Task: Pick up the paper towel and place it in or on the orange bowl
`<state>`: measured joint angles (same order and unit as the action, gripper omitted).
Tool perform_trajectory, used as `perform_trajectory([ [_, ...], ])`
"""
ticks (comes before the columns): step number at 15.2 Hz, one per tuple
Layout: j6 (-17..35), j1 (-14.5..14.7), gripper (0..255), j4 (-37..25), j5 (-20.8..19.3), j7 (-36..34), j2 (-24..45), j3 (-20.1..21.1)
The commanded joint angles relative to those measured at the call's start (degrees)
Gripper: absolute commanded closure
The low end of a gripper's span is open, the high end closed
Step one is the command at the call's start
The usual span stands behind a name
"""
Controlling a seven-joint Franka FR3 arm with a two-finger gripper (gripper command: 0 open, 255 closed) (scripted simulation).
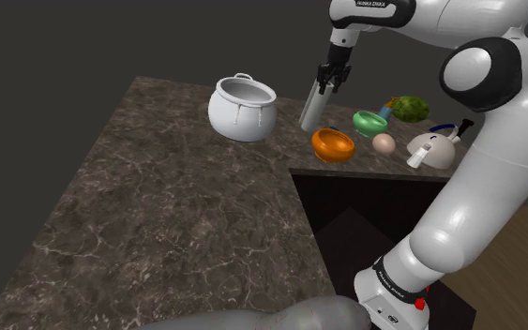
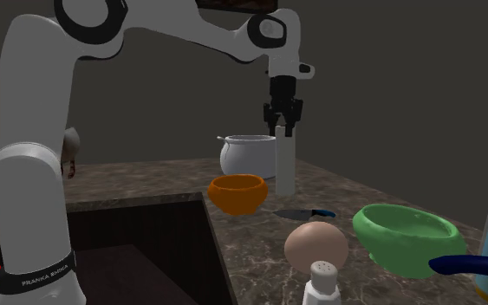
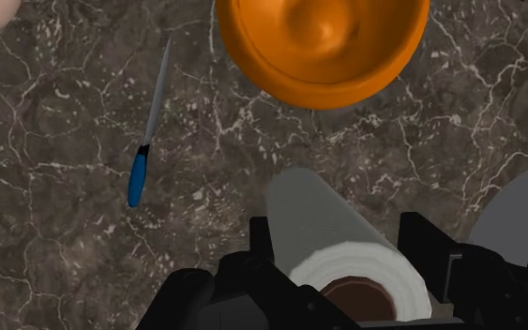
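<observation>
1. Plainly, the carry step is in hand: the tool is clenched on the paper towel, its two black fingers pressing either side of the roll's upper end, with the brown core showing between them
2. The roll hangs straight down from the tool, long axis upright; I cannot tell whether its lower end is clear of the bench or just touching it
3. The orange bowl sits empty, below the tool and a little to one side, near the roll's lower end but apart from it
4. A blue-handled knife lies flat on the bench, further out from the tool on the side away from the white pot
5. As I judge it, the next move needs a lift high enough for the roll's lower end to pass over the bowl's rim, then a short sideways shift until the tool stands above the bowl's middle
6. After that comes a gentle descent and release; since the roll is taller than the bowl is deep, it will likely tip against the rim
</observation>
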<state>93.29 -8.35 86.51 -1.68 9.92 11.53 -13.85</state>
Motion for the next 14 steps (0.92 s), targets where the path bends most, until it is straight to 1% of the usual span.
perform_trajectory([
  [1, -1.72, -0.05, 255, -1.88, 0.05, 0.12, 0.19, -0.02],
  [8, -7.64, -0.35, 255, -9.07, 0.34, 0.62, 1.47, -0.13],
  [14, -13.19, -0.81, 255, -16.58, 0.79, 1.18, 3.45, -0.25],
])
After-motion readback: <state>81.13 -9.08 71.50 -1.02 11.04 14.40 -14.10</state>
